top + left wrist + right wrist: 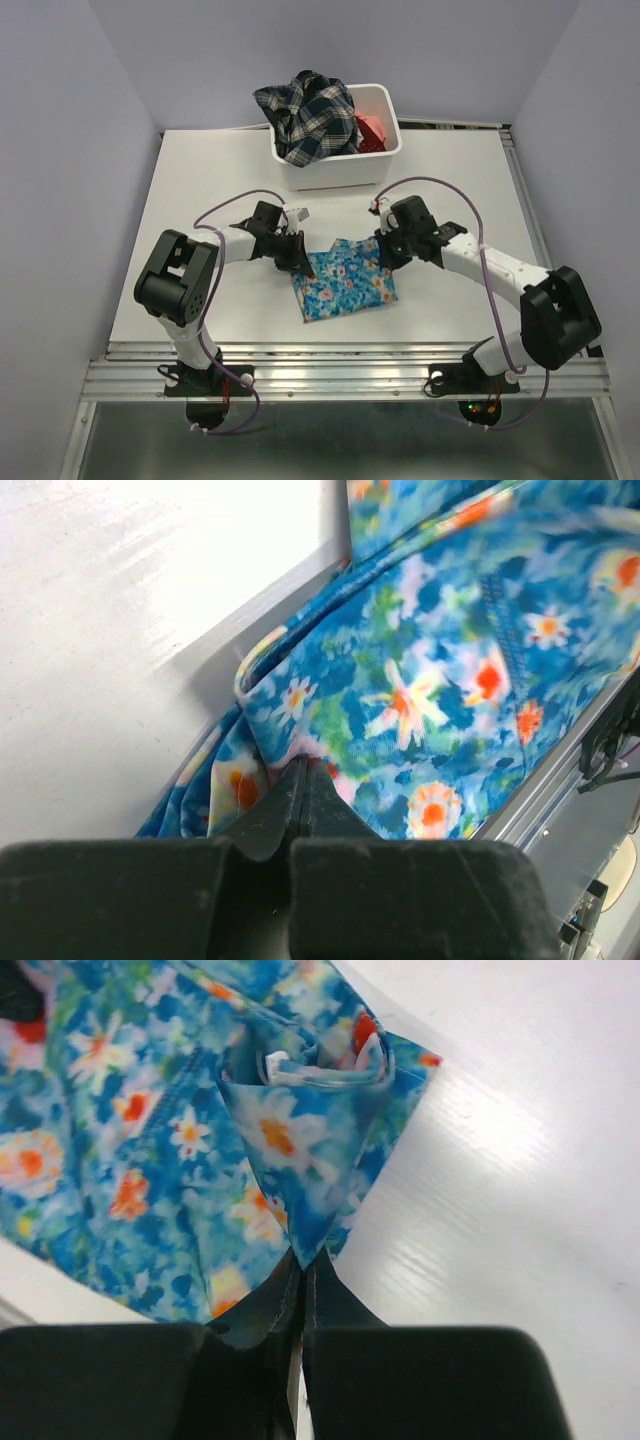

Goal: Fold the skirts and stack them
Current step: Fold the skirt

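Observation:
A bright blue flowered skirt (pixel 346 282) lies partly folded on the white table near the front middle. My left gripper (pixel 298 262) is shut on its far left corner; in the left wrist view the closed tips (pixel 303 767) pinch a bunched fold of the blue skirt (pixel 450 690). My right gripper (pixel 385 258) is shut on the far right corner, and in the right wrist view the tips (pixel 302 1260) clamp a pointed fold of the skirt (pixel 290 1150) lifted off the table. A dark plaid skirt (pixel 305 115) and a coral-red skirt (pixel 370 130) sit in the bin.
A white bin (pixel 340 170) stands at the back middle of the table (pixel 200 200), just beyond both grippers. A metal rail (pixel 340 365) runs along the front edge. Grey walls close in the left and right sides.

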`<action>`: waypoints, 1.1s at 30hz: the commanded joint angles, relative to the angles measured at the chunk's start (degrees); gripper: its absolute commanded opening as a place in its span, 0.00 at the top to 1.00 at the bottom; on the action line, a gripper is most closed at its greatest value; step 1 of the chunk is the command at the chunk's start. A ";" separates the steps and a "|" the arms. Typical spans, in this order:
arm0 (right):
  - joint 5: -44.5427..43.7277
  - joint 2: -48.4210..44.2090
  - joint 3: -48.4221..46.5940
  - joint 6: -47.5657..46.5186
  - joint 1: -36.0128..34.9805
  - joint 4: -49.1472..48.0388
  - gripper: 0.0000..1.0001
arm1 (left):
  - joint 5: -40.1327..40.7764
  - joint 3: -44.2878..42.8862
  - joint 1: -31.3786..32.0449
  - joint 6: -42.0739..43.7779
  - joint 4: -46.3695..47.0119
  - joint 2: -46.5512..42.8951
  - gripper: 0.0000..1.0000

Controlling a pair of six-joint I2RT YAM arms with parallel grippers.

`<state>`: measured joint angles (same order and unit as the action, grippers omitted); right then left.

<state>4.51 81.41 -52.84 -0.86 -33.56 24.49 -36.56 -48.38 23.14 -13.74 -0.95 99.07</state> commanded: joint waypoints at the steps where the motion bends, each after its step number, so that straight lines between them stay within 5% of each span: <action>1: 14.71 3.05 1.34 5.42 6.21 -2.25 0.99 | 7.11 -0.31 -0.81 3.54 -3.18 1.48 1.00; 5: 24.99 7.62 1.42 9.64 13.86 -4.01 0.98 | 7.29 0.21 -1.34 3.89 -3.18 0.96 1.00; 11: 28.44 10.78 -0.07 11.58 17.83 -5.68 0.93 | 6.76 0.39 -1.78 4.51 -2.92 0.08 1.00; 15: 32.40 12.63 -0.25 12.64 17.83 -5.07 0.71 | 3.78 -0.75 -1.78 5.65 -2.65 -1.42 1.00; 21: 23.46 9.12 -5.25 10.53 17.83 -3.49 0.38 | -0.71 -2.25 -1.78 8.37 -2.22 -9.84 0.69; 22: 21.17 7.73 -6.39 9.84 17.83 -2.79 0.36 | -0.54 -1.98 -1.78 8.72 -1.87 -13.08 0.57; 25: 12.29 6.14 -11.21 7.11 17.83 -1.20 0.32 | 1.47 -1.72 -1.78 9.17 -1.95 -17.67 0.41; 28: 9.54 2.98 -13.86 4.03 15.90 -0.41 0.31 | 5.25 -2.68 -1.95 9.87 -2.91 -22.85 0.34; 33: 11.21 1.64 -16.07 3.14 1.24 5.29 0.28 | 10.88 -5.41 -4.06 10.40 -5.72 -27.87 0.17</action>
<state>16.82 83.92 -65.25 4.51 -20.93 24.34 -30.96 -50.72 20.99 -4.93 -4.56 73.89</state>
